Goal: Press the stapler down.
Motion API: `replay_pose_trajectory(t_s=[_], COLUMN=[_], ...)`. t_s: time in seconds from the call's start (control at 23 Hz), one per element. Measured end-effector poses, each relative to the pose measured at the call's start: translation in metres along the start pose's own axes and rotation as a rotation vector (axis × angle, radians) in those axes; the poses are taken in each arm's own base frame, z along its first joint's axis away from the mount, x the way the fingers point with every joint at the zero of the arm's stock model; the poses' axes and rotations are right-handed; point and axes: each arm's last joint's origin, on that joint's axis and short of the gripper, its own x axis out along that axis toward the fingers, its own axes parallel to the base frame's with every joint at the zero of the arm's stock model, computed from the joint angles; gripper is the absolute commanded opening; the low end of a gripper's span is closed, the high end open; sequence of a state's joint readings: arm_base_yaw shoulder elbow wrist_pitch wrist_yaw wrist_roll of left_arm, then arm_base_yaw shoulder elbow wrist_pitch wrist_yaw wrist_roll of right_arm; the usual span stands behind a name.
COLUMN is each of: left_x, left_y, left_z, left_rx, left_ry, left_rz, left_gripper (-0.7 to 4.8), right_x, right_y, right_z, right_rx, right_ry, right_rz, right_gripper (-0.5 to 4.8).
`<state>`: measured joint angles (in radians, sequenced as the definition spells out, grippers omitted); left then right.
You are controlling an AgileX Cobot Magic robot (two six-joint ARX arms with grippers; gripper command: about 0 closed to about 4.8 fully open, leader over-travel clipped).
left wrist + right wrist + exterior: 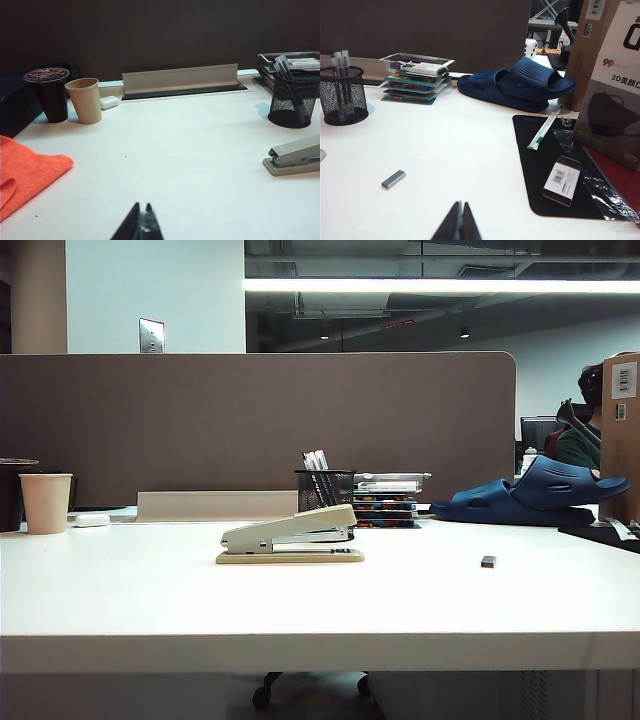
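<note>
Stapler (290, 538): lay on the white table (320, 610) near its middle in the exterior view, flat base down, top arm raised at the end nearer the pen holder (nothing touched it). In the left wrist view only one end (295, 156) showed.
Left gripper (142, 224): low over the table on the left side, well apart from the stapler; its fingers (131, 226) were drawn together with at most a sliver between the tips, holding nothing.
Right gripper (461, 222): low over the table on the right side, fingers (453, 225) pressed together, holding nothing. Neither gripper showed in the exterior view.
Pen holder (325, 490): black mesh, with pens, just behind the stapler.
Stack of trays (387, 500): beside the pen holder, markers on top.
Paper cup (46, 502): upright at the far left, next to a dark lidded cup (47, 94).
Orange cloth (25, 172): on the table near the left gripper.
Staple strip (393, 179): small and grey, alone on the table, right of the stapler.
Blue slipper (517, 84): at the back right, beside a cardboard box (615, 75).
Black mat (555, 165): under a wrapped straw and a barcoded packet.
</note>
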<state>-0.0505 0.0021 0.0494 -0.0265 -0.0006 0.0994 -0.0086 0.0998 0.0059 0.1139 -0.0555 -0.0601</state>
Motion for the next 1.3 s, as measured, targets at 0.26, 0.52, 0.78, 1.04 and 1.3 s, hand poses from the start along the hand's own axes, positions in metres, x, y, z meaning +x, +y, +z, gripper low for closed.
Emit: replay_pose_trajectory(t_s=[0.26,0.52,0.78,1.04,1.3], left_x=[0.0,0.0,0.0,0.0,0.0], left_y=[0.0,0.0,0.0,0.0,-0.0001], left_z=[0.0,0.0,0.0,0.0,0.0], left_rx=[0.0,0.0,0.0,0.0,0.0], left_ry=[0.0,0.0,0.0,0.0,0.0], left_rz=[0.0,0.0,0.0,0.0,-0.003], left_gripper=[-0.05,-0.05,-0.05,-0.05,-0.05], right_x=[0.0,0.0,-0.0001,-0.0001,0.0], right_y=[0.0,0.0,0.0,0.0,0.0], right_z=[0.0001,0.0001,0.0002,0.0002,0.0002], right_rx=[0.003,0.003,0.003,0.003,0.046], right_ry=[-0.001,-0.001,-0.002,-0.002,-0.002], right_rz=[0.0,0.0,0.0,0.0,0.0], right_gripper=[-0.09,-0.09,-0.09,-0.09,-0.09])
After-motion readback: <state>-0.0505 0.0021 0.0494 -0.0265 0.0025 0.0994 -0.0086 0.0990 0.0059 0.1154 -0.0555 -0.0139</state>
